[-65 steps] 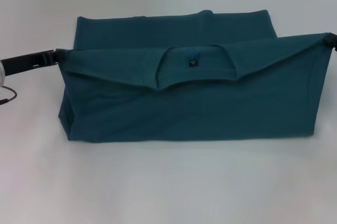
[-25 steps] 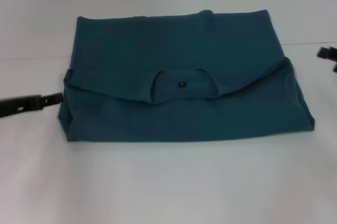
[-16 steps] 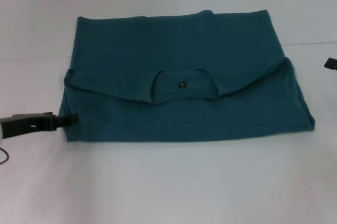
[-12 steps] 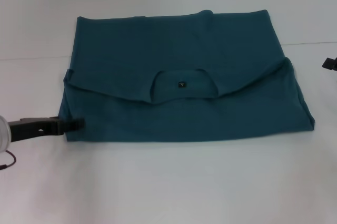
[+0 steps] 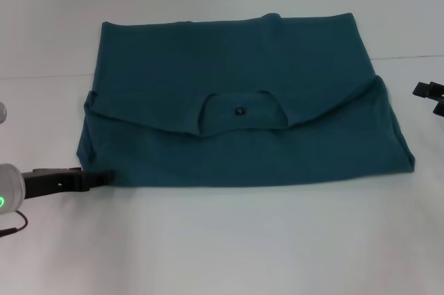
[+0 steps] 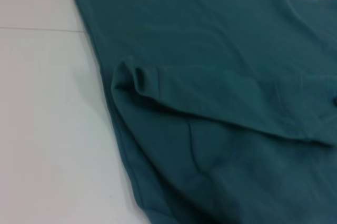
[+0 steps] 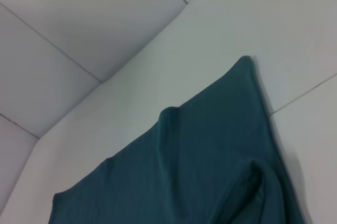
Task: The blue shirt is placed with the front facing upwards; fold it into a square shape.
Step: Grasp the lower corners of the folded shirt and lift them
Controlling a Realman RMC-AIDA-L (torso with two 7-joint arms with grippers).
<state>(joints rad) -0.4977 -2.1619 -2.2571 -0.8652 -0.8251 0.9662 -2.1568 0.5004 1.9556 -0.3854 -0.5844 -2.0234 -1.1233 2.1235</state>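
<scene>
The blue shirt [image 5: 236, 100] lies flat on the white table, its collar half folded toward me over the rest. The ribbed collar with its small dark label [image 5: 240, 110] faces up in the middle. No lettering shows. My left gripper [image 5: 97, 178] sits low at the shirt's near-left corner, its tip touching the hem. At the far right my right gripper [image 5: 433, 98] hovers off the cloth, open and holding nothing. The left wrist view shows the folded sleeve edge [image 6: 138, 80]. The right wrist view shows a far corner of the shirt [image 7: 210, 161].
The white table [image 5: 229, 239] stretches bare in front of the shirt and on both sides. A seam line [image 5: 41, 76] crosses the surface behind the left arm. Light wall panels [image 7: 79, 18] rise beyond the table's far edge.
Both grippers let go of the raised folded edge, and it dropped flat. The left gripper moved down to the near-left corner. The right gripper moved down and a little toward me.
</scene>
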